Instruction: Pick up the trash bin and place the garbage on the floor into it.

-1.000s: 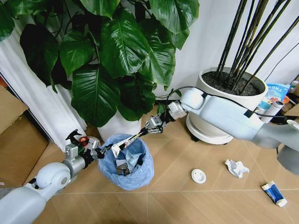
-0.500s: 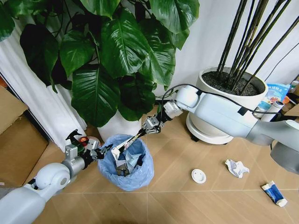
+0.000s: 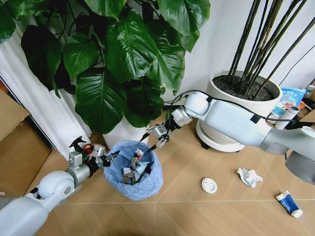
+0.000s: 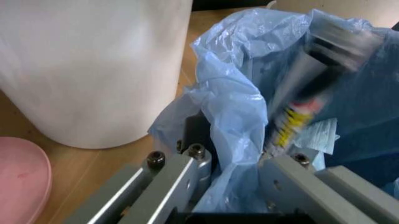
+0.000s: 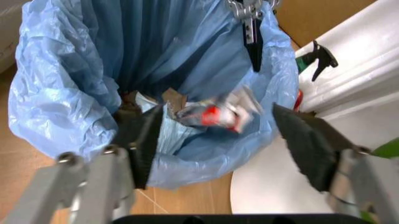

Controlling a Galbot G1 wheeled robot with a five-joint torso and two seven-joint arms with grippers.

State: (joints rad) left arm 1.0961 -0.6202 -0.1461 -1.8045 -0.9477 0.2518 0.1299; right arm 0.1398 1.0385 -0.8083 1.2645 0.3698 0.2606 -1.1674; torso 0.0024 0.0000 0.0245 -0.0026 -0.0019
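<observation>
Chevron-plank floor [image 3: 187, 206] beneath potted plants: my left gripper [image 3: 104, 158] pinching trash bin [image 3: 133, 171] rim; my right gripper [image 3: 153, 139] spread above, wrapper [image 3: 136, 157] dropping in; best kept centred over the opening; lid [image 3: 209, 185] and paper wad [image 3: 249, 177] remaining.

The trash bin [image 3: 134, 169] wears a puffy light-blue liner; inside it lies a red, white and yellow printed wrapper [image 3: 135, 158]. Around the bin, the floor [image 3: 197, 211] is tan chevron planks, bearing a white round lid [image 3: 209, 185], white paper wad [image 3: 249, 177] and blue-white packet [image 3: 289, 204]
</observation>
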